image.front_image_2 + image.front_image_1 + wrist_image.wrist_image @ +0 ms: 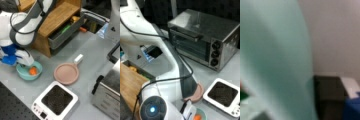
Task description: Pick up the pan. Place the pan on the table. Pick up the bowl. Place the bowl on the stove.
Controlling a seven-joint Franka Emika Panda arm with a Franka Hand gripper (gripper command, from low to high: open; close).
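Gripper: the gripper [25, 65] is down at the rim of the bowl [28, 71], at a front view's left; its fingertips dip behind the near wall of the bowl, so I cannot tell whether they are spread or pinched on the rim.
Bowl: light teal, resting on the table [82, 53] with an orange piece of food [32, 71] inside; in the wrist view its pale wall [275, 57] fills most of the frame. In a front view only a sliver of the bowl [200, 115] and the food [197, 117] shows at the bottom, under the arm.
Pan: the pan [66, 73] lies flat on the table, between the bowl and the toaster oven [110, 92], its white stub handle [78, 59] pointing toward a front view's top right. It sits just beside the stove, not on it. In a front view the pan [197, 93] is half hidden behind the arm.
Stove: the stove [56, 101] has a bare black top in both front views [223, 94].
Done, by my judgement: the pan steps look finished, since it rests on the grey surface and nothing holds it.
Left, by my judgement: the bowl is not yet lifted; it is on the table, well apart from the stove top.
Surroundings: a wooden box [56, 17] with an open drawer stands behind the arm.
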